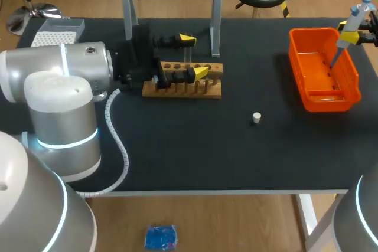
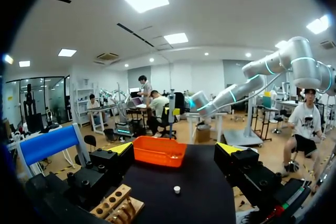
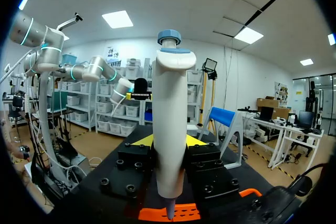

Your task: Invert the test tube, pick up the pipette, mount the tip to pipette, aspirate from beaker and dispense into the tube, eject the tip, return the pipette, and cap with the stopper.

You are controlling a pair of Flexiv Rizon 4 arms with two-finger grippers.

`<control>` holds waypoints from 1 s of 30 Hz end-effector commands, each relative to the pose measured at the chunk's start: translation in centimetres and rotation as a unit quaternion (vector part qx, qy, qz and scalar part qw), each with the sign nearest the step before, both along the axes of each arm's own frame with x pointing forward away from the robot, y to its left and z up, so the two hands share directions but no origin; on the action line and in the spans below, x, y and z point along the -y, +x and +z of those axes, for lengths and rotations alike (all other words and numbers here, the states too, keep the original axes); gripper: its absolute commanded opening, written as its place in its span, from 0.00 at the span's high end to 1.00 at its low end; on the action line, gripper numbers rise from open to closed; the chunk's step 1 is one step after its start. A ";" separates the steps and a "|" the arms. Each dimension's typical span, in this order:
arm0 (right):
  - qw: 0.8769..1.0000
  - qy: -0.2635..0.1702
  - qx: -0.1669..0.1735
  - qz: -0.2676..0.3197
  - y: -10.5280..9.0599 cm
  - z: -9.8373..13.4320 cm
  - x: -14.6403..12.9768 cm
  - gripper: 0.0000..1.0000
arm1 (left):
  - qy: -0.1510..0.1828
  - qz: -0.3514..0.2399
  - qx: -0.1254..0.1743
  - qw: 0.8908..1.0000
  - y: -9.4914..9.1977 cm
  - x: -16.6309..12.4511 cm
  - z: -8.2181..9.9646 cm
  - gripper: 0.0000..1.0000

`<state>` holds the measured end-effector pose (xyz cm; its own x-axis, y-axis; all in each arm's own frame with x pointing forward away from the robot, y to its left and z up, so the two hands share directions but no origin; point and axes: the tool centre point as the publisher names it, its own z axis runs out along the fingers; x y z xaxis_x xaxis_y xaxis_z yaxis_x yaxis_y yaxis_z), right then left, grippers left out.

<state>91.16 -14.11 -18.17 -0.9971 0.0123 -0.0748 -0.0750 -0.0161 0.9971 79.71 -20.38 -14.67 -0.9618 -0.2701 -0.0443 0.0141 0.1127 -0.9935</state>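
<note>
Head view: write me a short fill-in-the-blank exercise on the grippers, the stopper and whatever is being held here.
1. The right gripper is shut on a ____.
2. Its lower end hangs over the ____ basket.
3. The small white stopper lies on the ____ table, apart from the wooden rack.
4. The left gripper, by the wooden rack, is ____.
Missing words: pipette; orange; black; open.

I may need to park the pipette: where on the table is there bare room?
Bare table lies between the wooden rack and the orange basket, save the small stopper, and in front of both. Crowded: the rack, with the open left gripper over it, and the basket, under the right gripper holding the pipette.
</note>
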 end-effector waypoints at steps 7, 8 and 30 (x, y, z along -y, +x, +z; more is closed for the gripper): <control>1.000 -0.015 0.002 0.025 -2.3 2.2 -2.8 1.00 | 0.000 0.001 0.001 1.000 0.0 0.1 -0.1 0.00; 0.999 -0.014 0.004 0.029 -2.5 2.4 -3.1 1.00 | 0.000 0.001 0.001 1.000 0.0 0.1 -0.1 0.00; 0.999 -0.036 0.020 0.009 -10.4 4.6 -12.3 1.00 | 0.000 0.001 0.001 1.000 0.0 0.1 -0.1 0.00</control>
